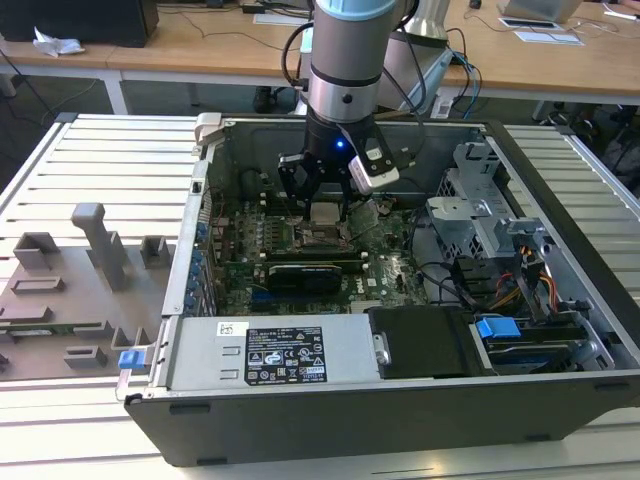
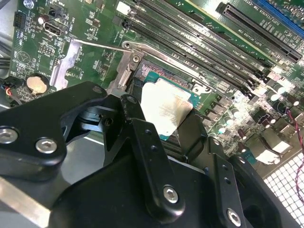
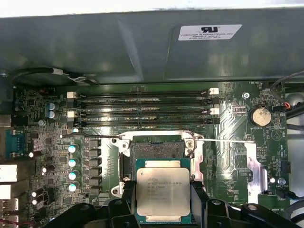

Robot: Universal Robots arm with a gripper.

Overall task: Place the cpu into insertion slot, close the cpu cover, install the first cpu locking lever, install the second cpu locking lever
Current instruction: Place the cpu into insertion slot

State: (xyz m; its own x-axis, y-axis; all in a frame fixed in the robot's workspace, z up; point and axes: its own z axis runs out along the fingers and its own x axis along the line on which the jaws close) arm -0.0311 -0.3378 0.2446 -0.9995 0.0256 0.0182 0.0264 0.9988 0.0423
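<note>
robotics lab or workshop, open computer case [image 1: 400, 400] on slatted metal bench [image 1: 100, 160], wooden desks [image 1: 200, 50] behind

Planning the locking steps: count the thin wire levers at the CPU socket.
2. In the first wrist view, one wire lever reaches from the socket toward the capacitor row; the other wire lever reaches toward the coin battery. None seems hidden.

Slatted grey counter [image 1: 110, 160] carries the open computer case [image 1: 350, 420] and, at the exterior view's left, grey fixture blocks [image 1: 100, 245].
</note>
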